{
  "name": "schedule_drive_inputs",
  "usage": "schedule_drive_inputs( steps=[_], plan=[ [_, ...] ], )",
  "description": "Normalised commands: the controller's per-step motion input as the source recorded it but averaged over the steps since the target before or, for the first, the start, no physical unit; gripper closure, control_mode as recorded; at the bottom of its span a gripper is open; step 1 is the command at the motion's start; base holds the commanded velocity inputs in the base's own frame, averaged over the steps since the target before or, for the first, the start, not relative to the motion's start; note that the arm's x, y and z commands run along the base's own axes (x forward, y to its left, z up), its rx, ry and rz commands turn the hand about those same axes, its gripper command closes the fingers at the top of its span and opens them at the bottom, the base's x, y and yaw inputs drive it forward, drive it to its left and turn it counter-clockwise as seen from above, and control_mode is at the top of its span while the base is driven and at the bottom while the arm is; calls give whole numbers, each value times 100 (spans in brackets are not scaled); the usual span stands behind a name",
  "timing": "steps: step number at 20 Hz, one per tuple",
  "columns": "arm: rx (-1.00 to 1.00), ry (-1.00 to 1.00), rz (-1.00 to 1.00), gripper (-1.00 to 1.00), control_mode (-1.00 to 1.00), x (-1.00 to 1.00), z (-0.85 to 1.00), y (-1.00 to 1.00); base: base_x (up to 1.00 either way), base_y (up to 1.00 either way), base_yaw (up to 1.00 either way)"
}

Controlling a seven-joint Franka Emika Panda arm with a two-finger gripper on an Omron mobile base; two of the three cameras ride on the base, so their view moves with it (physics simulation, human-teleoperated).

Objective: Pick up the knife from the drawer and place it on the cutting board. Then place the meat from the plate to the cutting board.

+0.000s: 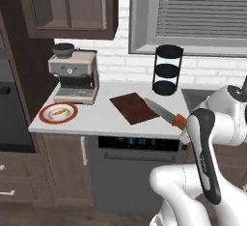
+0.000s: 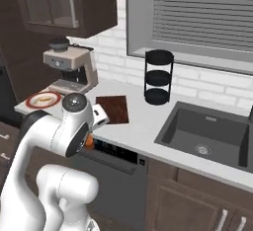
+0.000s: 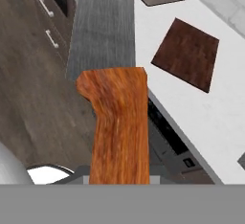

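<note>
Presently the knife (image 1: 166, 113) is held by its orange handle in the closed end effector (image 1: 183, 132), blade carried over the worktop (image 1: 101, 118) edge toward the board (image 1: 133, 107), ready for placement.

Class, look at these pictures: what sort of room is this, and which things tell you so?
A kitchen, rendered: a sink set in the counter, a coffee machine beside a plate, and a cutting board.

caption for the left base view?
Gripper holds the knife by its orange handle, blade over the counter edge.
</note>
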Motion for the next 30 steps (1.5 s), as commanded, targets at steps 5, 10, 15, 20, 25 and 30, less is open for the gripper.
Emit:
schedule_drive_inputs(
  steps=[5, 10, 15, 20, 25, 30],
  plan=[
    [0, 0, 0, 100, 100, 0, 0, 0, 43, 40, -28],
    [0, 0, 0, 100, 100, 0, 0, 0, 46, 65, -12],
    [0, 0, 0, 100, 100, 0, 0, 0, 87, 29, -1],
    [0, 0, 0, 100, 100, 0, 0, 0, 89, -2, -4],
    [0, 0, 0, 100, 100, 0, 0, 0, 24, 11, -14],
    [0, 0, 0, 100, 100, 0, 0, 0, -3, 30, -31]
  ],
)
